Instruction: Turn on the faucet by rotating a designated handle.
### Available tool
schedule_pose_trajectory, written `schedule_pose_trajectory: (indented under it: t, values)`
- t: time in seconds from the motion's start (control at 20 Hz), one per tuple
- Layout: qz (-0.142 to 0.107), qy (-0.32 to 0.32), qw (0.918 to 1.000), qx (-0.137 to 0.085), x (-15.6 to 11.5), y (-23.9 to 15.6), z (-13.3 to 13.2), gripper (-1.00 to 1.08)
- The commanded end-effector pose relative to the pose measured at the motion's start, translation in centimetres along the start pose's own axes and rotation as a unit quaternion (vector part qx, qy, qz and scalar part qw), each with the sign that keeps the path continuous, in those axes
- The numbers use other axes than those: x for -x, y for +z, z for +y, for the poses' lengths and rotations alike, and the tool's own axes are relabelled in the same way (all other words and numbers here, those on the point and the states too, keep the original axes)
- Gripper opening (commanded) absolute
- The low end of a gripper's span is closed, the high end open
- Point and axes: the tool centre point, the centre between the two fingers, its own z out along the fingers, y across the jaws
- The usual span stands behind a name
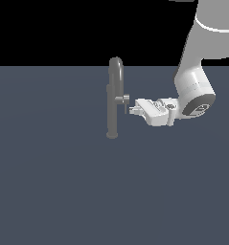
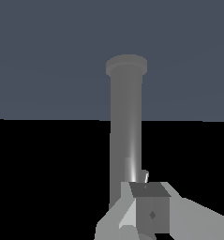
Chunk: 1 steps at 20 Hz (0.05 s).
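Exterior view: we see the floor (image 1: 49,191) as a flat grey-blue plane, and on it the faucet (image 1: 113,100), a tall grey pipe standing upright with its top bent over in an arch. Our arm (image 1: 195,86) comes down from the view's upper right and turns so that the hand lies level, pointing toward the view's left, straight at the pipe. The handle (image 1: 123,101) is a short stub sticking out of the pipe about midway up, on the view's right side, the side facing us. Its long axis looks roughly upright, across our line of approach.

The gripper (image 1: 133,110) sits just beside the handle, a little lower than it and to the view's right; whether the tips touch it we cannot tell at this size. So the relation that matters is this: the handle lies directly ahead of the fingers and slightly above them, between them and the pipe.

In the wrist view the pipe (image 2: 126,131) runs lengthwise away from the camera, with a grey block, which is our own fingers, close in front and a small bit of the handle just beyond them. Whether the fingers are spread or closed, we cannot tell from either picture, nor whether the handle has been turned.
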Motion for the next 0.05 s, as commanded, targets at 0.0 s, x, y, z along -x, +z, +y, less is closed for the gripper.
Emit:
schedule_pose_trajectory:
  t: [0.0]
  values:
    - [-0.007,0.002,0.9999,0.009,-0.89,2.38,-0.90,-1.00]
